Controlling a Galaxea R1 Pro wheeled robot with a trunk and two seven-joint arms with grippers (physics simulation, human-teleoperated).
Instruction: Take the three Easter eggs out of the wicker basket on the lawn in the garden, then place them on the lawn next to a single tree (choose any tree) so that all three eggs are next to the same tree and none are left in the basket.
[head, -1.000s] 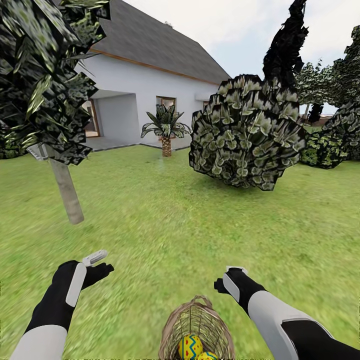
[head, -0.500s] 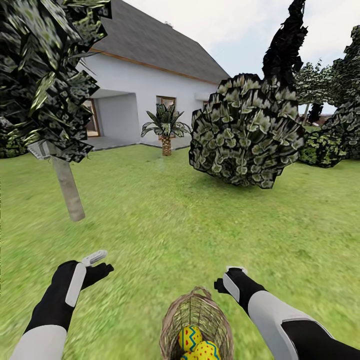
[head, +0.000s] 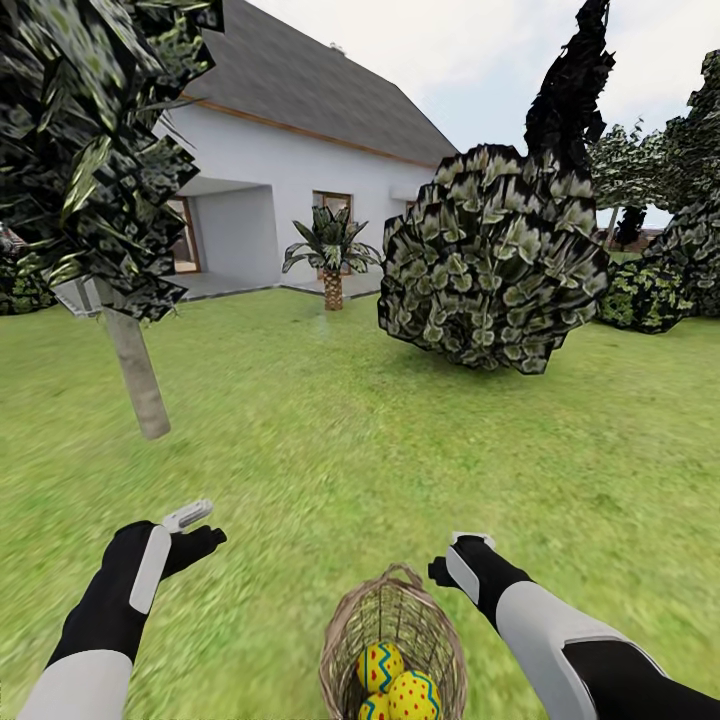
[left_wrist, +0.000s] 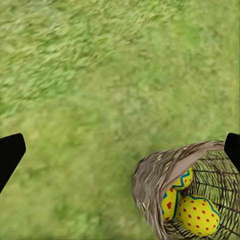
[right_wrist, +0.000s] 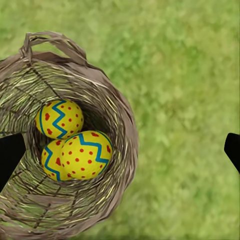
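Grey-brown tree (head: 135, 375) trunk stands far left on the lawn (head: 330, 450). Left end effector (head: 190, 530) hovers released, empty. Wicker basket (head: 392, 640) sits between the arms, holding three Easter eggs (right_wrist: 72, 145). Right end effector (head: 452, 560) hovers beside its rim, fingers spread wide, empty.

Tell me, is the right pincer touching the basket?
Apart. In the head view, grass shows between the right pincer and the wicker basket.
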